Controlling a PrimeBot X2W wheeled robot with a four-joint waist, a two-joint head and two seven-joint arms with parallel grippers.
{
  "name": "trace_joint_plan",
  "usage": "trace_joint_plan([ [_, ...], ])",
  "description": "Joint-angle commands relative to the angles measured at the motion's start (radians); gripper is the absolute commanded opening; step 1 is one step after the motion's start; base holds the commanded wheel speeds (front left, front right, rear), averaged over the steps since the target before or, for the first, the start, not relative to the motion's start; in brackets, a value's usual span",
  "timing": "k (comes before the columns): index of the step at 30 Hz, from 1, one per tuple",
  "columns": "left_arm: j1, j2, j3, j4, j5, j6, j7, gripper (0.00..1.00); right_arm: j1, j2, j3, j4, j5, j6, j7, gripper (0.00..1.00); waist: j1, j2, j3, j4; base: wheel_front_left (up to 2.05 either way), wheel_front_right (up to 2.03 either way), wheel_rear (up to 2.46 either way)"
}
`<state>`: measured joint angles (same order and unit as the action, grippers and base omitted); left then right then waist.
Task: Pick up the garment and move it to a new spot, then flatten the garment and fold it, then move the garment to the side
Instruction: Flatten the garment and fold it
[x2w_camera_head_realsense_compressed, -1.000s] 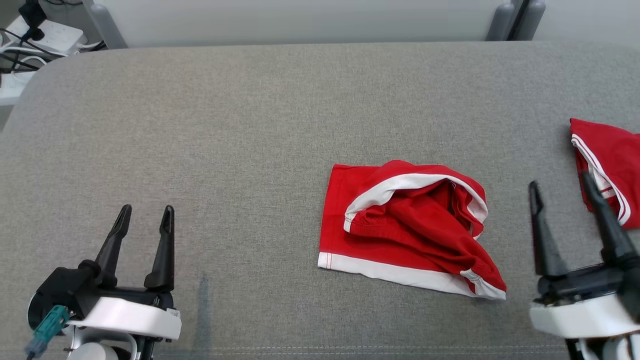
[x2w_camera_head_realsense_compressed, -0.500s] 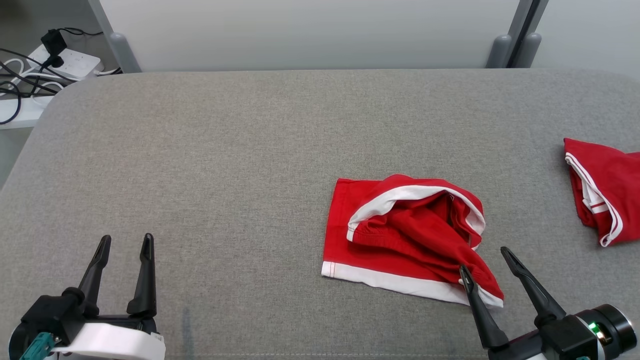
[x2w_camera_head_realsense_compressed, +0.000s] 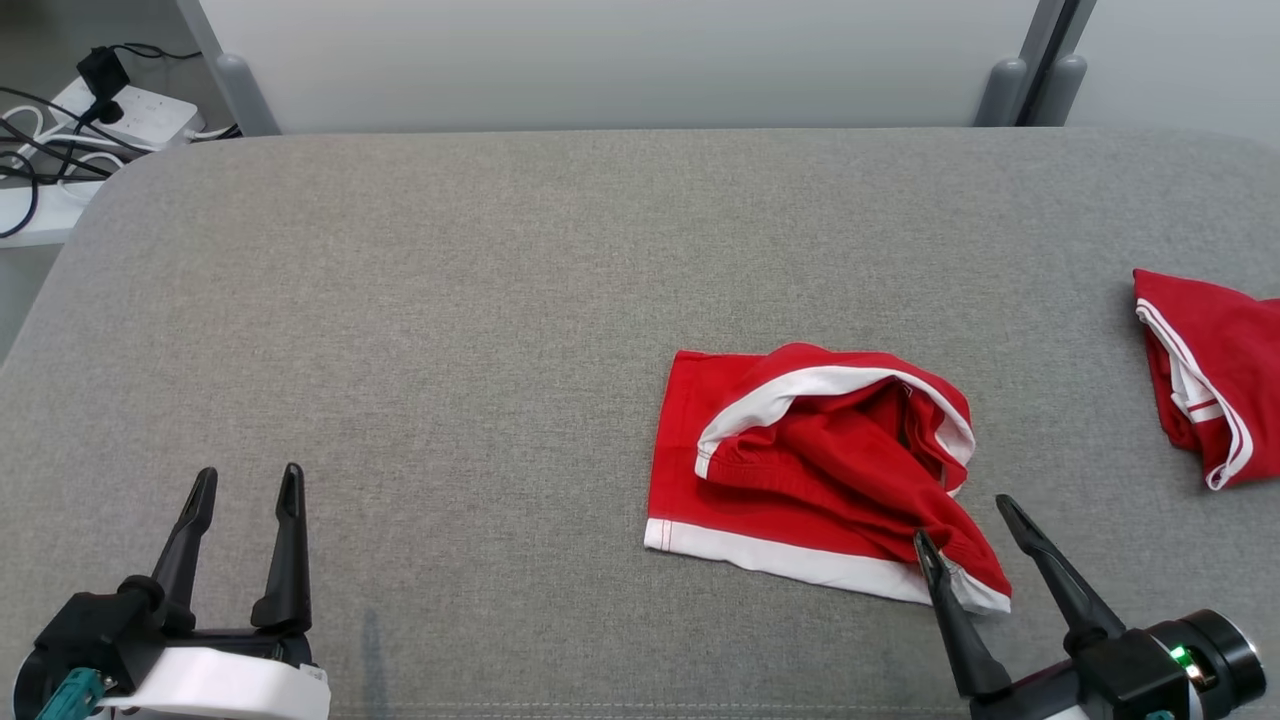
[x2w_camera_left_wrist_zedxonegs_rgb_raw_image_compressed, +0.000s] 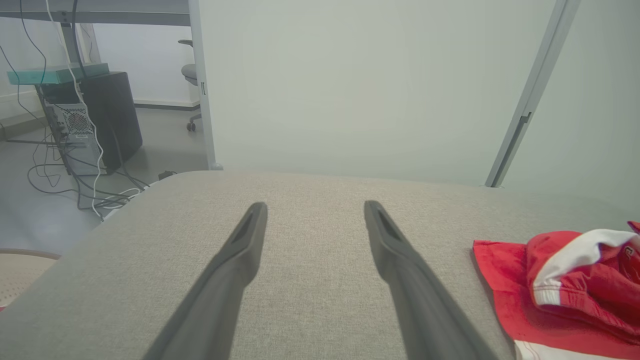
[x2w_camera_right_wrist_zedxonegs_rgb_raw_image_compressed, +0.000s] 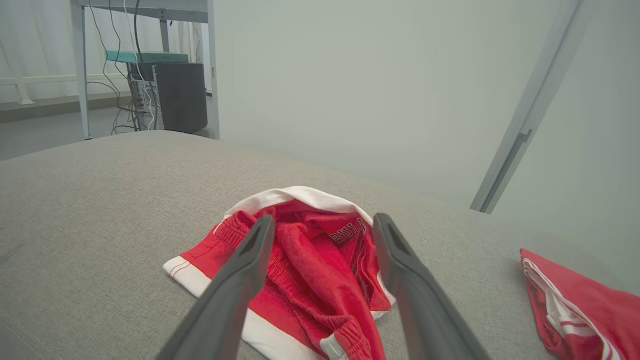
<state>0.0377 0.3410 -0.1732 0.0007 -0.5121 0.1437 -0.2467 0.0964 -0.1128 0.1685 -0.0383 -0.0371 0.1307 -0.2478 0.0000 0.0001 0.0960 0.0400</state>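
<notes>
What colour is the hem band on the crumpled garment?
White band on a red garment; best in the head view.

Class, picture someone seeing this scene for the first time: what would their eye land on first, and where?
The crumpled red garment with white trim stands out first, lying right of centre on the grey table. Next comes the right gripper, open at the garment's near right corner, and a second red garment at the table's right edge. The left gripper hangs open at the near left, away from both.

The garment (x2w_camera_head_realsense_compressed: 820, 470) was soft, matt red cloth with white bands. The table (x2w_camera_head_realsense_compressed: 450, 320) was covered with grey woven fabric, slightly rough.
</notes>
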Motion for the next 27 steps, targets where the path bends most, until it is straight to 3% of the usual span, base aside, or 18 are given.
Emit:
trace_joint_plan([
  [1, -0.025, 0.029, 0.038, -0.033, -0.005, 0.010, 0.000, 1.00, -0.020, -0.015, 0.030, -0.016, 0.011, 0.000, 0.013, 1.00, 0.0000, -0.0001, 0.005, 0.005, 0.00, 0.00, 0.00],
  [11, -0.058, 0.016, 0.016, -0.038, -0.004, 0.006, -0.001, 1.00, -0.139, -0.152, 0.163, 0.027, 0.094, 0.000, 0.307, 1.00, 0.0000, -0.0001, 0.042, 0.033, 0.00, 0.00, 0.00],
  [21, -0.127, -0.017, -0.010, -0.021, 0.005, -0.018, -0.008, 1.00, -0.264, -0.320, 0.285, -0.023, 0.189, 0.000, 0.562, 1.00, 0.0000, -0.0001, 0.126, 0.066, 0.00, 0.00, 0.00],
  [27, -0.166, -0.045, -0.013, 0.008, 0.011, -0.041, -0.013, 1.00, -0.343, -0.395, 0.346, -0.005, 0.237, 0.000, 0.675, 0.76, 0.0000, -0.0001, 0.161, 0.093, 0.00, 0.00, 0.00],
])
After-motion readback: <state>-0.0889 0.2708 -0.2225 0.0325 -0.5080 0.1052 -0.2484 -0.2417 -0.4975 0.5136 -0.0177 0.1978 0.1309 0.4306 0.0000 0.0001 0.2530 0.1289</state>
